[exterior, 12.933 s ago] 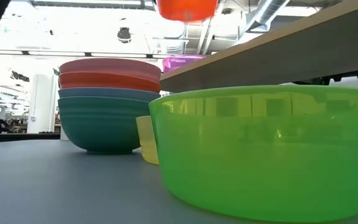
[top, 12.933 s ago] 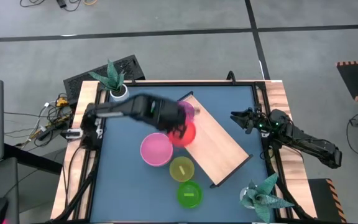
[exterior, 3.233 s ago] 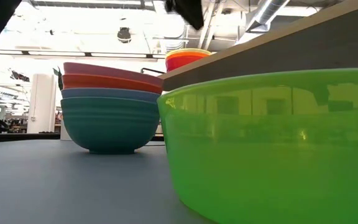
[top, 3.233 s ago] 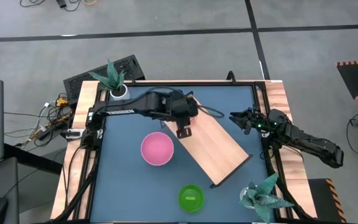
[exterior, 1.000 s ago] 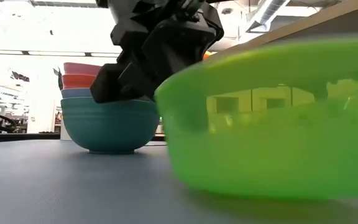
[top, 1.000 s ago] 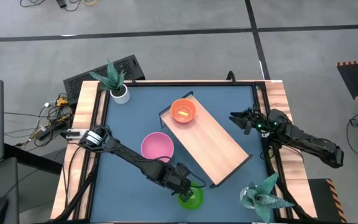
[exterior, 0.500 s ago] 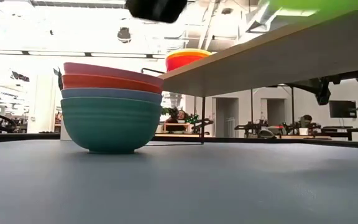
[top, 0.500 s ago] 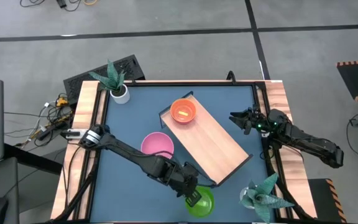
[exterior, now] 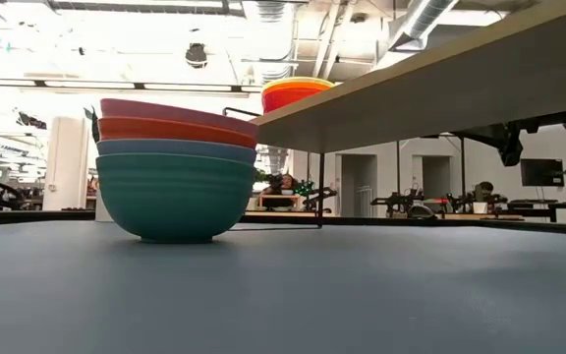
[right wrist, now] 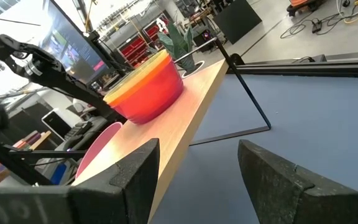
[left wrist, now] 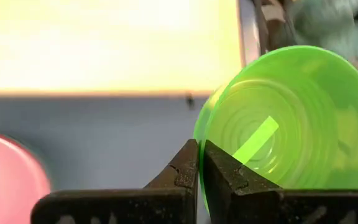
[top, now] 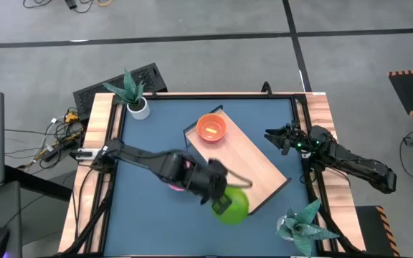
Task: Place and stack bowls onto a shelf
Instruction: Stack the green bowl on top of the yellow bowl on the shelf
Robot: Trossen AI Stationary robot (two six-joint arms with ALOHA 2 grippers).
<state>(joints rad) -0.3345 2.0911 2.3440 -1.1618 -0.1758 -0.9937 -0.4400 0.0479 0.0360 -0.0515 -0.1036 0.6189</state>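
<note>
My left gripper (top: 223, 202) hangs over the table's near middle, shut on a green bowl (top: 235, 206) beside the shelf's near end. The green bowl (left wrist: 291, 118) takes up the right part of the left wrist view and is absent from the low view. The shelf (top: 253, 161), a light wooden board, lies slantwise on the table. A stack with a yellow bowl over a red one (top: 211, 127) stands on its far end (exterior: 298, 93). A stack of larger bowls, pink on top (exterior: 175, 167), rests on the tabletop, half hidden under the left arm (top: 172, 185). My right gripper (top: 272, 136) waits open at the right rail. My left gripper pinches the green bowl's rim (left wrist: 199, 134), one finger (left wrist: 185, 171) outside the wall and the other (left wrist: 219, 171) inside. The bowl is lifted clear of the table and tilted, its hollow turned toward the wrist camera.
A white pot with a plant (top: 135, 106) stands at the far left corner and another plant (top: 300, 223) at the near right corner. Wooden rails (top: 95, 143) line both table sides. Bare blue tabletop (top: 149, 222) lies near and left of the green bowl.
My left gripper has risen with the green bowl, lifting it off the table near the near edge, then carried it toward the far right, closer to the shelf's near end. The bowl has left the low view upward.
</note>
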